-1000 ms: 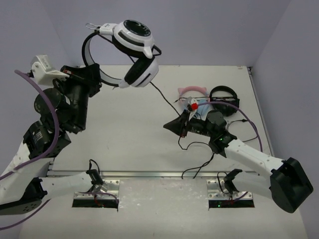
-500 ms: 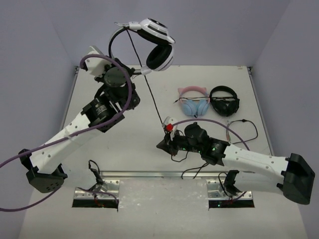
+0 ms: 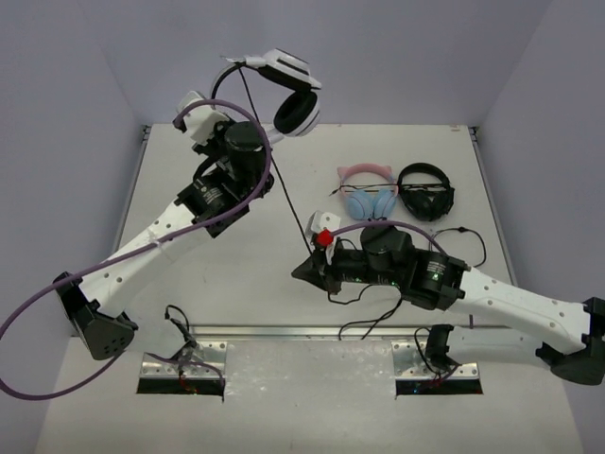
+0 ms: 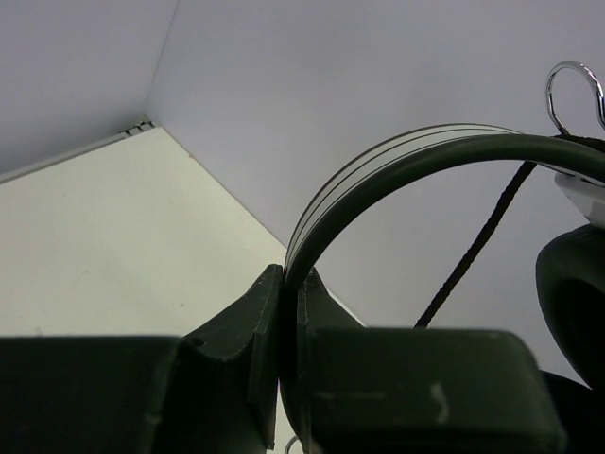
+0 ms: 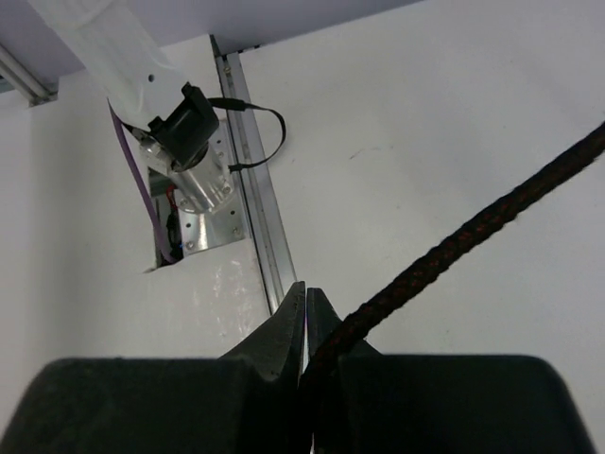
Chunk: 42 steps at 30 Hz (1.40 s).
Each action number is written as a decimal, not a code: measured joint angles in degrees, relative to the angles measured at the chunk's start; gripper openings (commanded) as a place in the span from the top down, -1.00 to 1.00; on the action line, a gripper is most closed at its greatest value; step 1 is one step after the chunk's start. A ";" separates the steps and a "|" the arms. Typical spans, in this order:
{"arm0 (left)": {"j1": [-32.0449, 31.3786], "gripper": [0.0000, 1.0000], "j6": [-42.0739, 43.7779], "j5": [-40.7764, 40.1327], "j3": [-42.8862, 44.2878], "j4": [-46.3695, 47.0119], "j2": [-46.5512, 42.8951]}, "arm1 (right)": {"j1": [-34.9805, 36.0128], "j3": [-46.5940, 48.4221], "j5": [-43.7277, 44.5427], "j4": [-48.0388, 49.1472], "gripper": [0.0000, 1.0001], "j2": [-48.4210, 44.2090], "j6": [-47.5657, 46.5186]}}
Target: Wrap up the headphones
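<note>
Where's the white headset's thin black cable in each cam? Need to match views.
Top external: thin black braided cable runs straight from the lifted white over-ear headset down to the right claw, centre frame.
Left wrist: right side, diagonal behind the black-and-white headband pinched by the left claw.
Right wrist: diagonal from the right edge into the shut claw.
Shared landmark: white table, in all three.

I'm seeing my right gripper [image 5: 305, 295] pinching the braided black cable [image 5: 473, 235], which is running up-right over the white table [image 5: 425, 113].
</note>
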 measured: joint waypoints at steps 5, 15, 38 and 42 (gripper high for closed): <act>4.85 0.99 -3.34 6.86 -7.93 -3.93 -1.22 | -0.20 7.08 2.14 -7.30 0.97 -2.47 -1.66; 6.21 0.99 4.26 30.49 -39.08 15.54 -2.91 | -0.44 26.47 9.33 -24.98 0.97 11.52 -10.99; -4.66 0.99 9.77 54.88 -64.37 26.99 -13.35 | -16.02 33.77 15.39 -31.78 0.97 27.36 -25.81; -6.16 0.99 11.15 52.87 -64.37 25.59 -13.29 | -16.04 34.27 17.97 -30.56 0.97 29.18 -24.30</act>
